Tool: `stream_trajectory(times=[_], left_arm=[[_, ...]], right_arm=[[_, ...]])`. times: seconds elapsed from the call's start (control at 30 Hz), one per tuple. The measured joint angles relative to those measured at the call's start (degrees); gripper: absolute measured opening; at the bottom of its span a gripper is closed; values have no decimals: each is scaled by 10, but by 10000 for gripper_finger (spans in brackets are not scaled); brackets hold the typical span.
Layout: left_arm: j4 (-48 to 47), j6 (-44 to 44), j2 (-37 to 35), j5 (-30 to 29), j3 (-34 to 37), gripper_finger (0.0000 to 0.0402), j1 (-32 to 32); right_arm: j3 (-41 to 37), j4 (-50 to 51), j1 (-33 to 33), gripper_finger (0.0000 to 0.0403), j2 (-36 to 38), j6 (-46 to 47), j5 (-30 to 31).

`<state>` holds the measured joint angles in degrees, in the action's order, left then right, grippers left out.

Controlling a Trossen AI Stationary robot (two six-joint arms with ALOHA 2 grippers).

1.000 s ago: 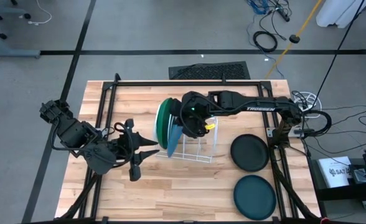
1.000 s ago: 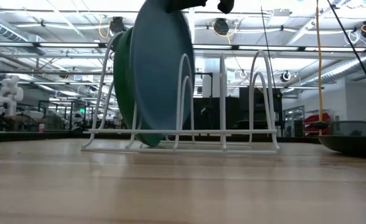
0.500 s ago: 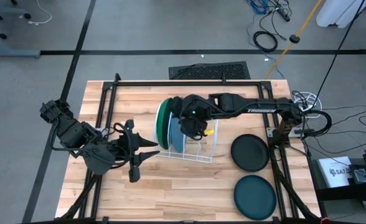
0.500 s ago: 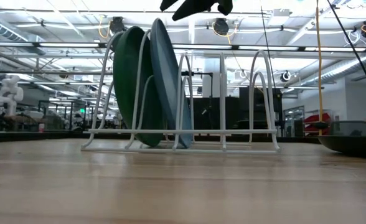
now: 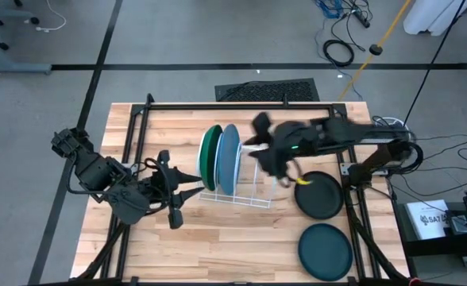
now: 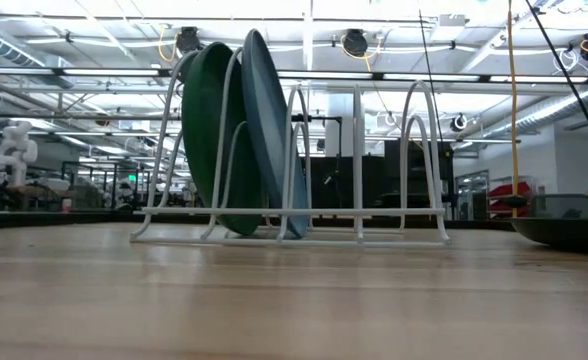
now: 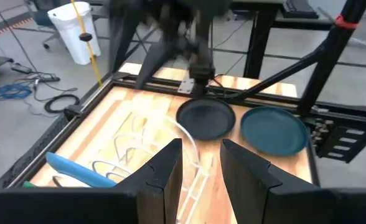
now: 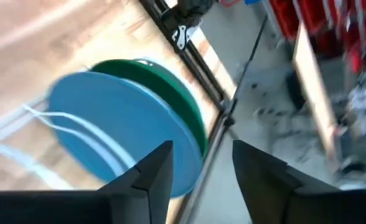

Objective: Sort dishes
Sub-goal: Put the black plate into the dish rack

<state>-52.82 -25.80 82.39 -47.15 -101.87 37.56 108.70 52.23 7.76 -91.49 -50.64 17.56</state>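
The large green plate (image 5: 210, 159) and the large light blue plate (image 5: 229, 159) stand on edge side by side in the white wire rack (image 5: 254, 181). Their lower rims sit between the wires, as the low view shows (image 6: 269, 130). The smaller black plate (image 5: 318, 195) and the dark teal plate (image 5: 325, 250) lie flat on the table at the right. My right gripper (image 5: 267, 151) is open and empty, just right of the light blue plate (image 8: 121, 130), over the rack. My left gripper (image 5: 187, 191) is open and empty, left of the rack.
The rack has several free slots (image 6: 359, 215) to the right of the plates. A black frame (image 5: 233, 106) runs around the table's far, left and right sides. Bare wood lies along the near edge (image 5: 218, 254).
The light blue plate was slanted and partly raised in my right gripper. It has swung upright and gone down into the slot beside the green plate. My right gripper has come off it and gone toward the table's right edge.
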Motion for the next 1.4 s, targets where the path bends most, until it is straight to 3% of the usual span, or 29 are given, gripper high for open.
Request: stream_trajectory(times=[0.3, 0.5, 0.73, 0.93, 1.2, 1.4], left_arm=[[33, -6, 19, -26, 46, 118, 0], [79, 24, 50, -34, 49, 118, -2], [53, -4, 79, -33, 49, 118, 15], [25, -8, 91, -65, 49, 118, 29], [26, -9, 89, -73, 49, 118, 30], [27, -14, 89, -74, 49, 118, 30]], right_arm=[[-8, 289, 10, 124, 91, 351, -57], [-125, 361, 69, 133, 151, 579, -60], [-319, 315, 166, 151, 218, 881, -92], [-450, 225, 206, 167, 228, 1049, -86], [-588, 120, 197, 168, 211, 1124, -136], [-638, 16, 197, 169, 210, 1150, -180]])
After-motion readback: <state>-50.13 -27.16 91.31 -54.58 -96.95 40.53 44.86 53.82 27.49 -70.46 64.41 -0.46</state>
